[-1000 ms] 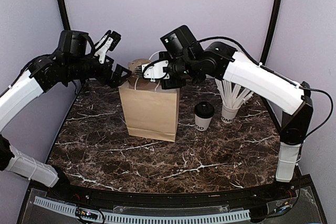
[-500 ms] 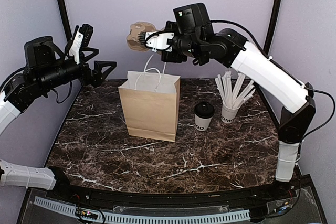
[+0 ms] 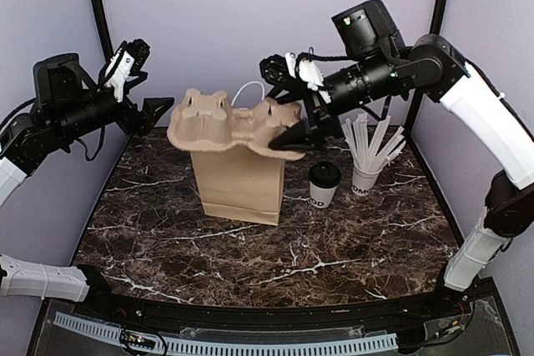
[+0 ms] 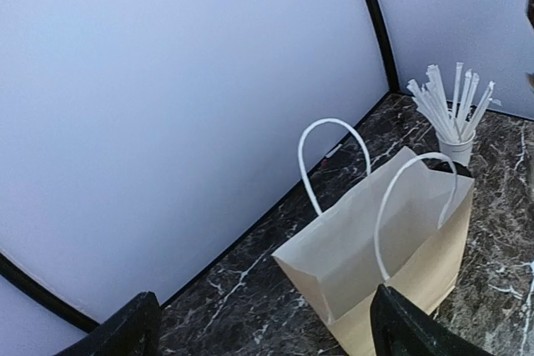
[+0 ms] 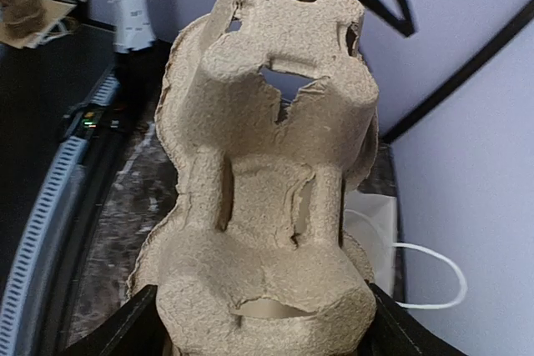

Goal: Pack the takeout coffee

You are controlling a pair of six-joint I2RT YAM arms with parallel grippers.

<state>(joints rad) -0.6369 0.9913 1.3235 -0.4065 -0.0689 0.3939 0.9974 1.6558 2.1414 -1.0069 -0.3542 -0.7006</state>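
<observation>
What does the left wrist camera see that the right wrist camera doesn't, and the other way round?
Only the left wrist view shows the cup of wrapped straws and the open mouth of the paper bag. Only the right wrist view shows a pulp cup carrier, which fills the frame between the fingers of the right gripper. Both views show a white handle of the bag and the marble table.

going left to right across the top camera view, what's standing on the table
paper bag → takeout coffee → cup of straws. The pulp cup carrier held up over the bag overlaps it, so it has no clear place in the order.
</observation>
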